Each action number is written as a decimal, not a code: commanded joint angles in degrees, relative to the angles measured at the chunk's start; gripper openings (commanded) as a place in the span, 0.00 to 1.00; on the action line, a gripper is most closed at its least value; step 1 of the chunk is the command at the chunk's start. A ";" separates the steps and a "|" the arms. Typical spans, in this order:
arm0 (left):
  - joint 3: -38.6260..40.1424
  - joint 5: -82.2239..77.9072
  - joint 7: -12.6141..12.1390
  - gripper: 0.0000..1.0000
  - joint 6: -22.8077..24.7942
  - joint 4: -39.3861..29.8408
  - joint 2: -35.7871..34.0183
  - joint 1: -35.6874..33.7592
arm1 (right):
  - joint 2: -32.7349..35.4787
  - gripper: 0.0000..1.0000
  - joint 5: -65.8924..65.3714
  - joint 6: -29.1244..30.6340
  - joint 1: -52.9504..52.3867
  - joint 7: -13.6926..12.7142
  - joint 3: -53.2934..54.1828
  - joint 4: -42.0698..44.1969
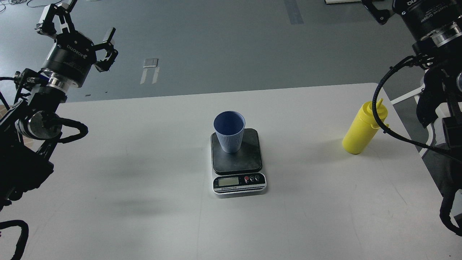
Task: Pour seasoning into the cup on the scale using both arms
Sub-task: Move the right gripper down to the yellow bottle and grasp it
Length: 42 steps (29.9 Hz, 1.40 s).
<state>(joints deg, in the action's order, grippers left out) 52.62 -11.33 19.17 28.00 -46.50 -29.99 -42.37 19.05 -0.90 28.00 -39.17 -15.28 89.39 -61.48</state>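
Seasoning (362,130): tall yellow squeeze bottle with pointed nozzle, upright at right of frame on the white table (144,187); a black cable crosses its top. Cup (229,131): light blue, ribbed, darker inside, upright at centre frame on the scale (238,162) platform's rear-left. Left gripper (85,30), upper left: fingers spread apart, empty. Right gripper (377,12), upper right: cropped; state cannot be determined.

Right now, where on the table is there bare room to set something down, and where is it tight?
Bare tabletop runs left of the scale, and across the whole front edge below it. Another open patch lies between the cup on the scale and the yellow seasoning bottle. It is tight at the right edge, where a black cable crosses the bottle.
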 commanded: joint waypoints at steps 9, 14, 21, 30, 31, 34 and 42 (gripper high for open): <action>-0.15 -0.01 -0.10 0.98 0.00 0.09 0.55 0.09 | 13.11 0.99 19.97 0.00 17.53 -3.35 3.16 -11.11; -0.15 -0.09 -0.18 0.98 0.00 0.09 0.55 0.53 | 13.64 0.99 21.03 0.00 31.57 -3.35 10.88 -18.92; -0.15 -0.09 -0.10 0.98 0.00 0.09 0.81 0.53 | 11.36 0.99 24.01 0.00 46.54 -3.26 15.20 -25.27; -0.23 -0.10 -0.10 0.98 0.00 0.09 0.90 0.88 | 6.96 0.99 25.95 0.00 58.32 -3.26 18.02 -27.03; -0.23 -0.10 -0.18 0.98 0.00 0.09 0.90 0.88 | 6.96 0.99 25.95 0.00 59.54 -3.26 18.02 -26.68; -0.23 -0.10 -0.10 0.98 0.00 0.09 0.90 0.88 | 5.91 1.00 25.77 0.00 62.01 -3.26 17.75 -26.15; -0.50 -0.10 -0.18 0.98 0.00 0.09 0.99 0.97 | 1.96 1.00 24.81 0.00 61.85 -3.18 16.18 -22.29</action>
<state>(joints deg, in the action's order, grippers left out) 52.25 -11.43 19.04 28.00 -46.40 -29.08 -41.41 22.31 24.16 28.00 23.23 -18.48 106.57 -86.07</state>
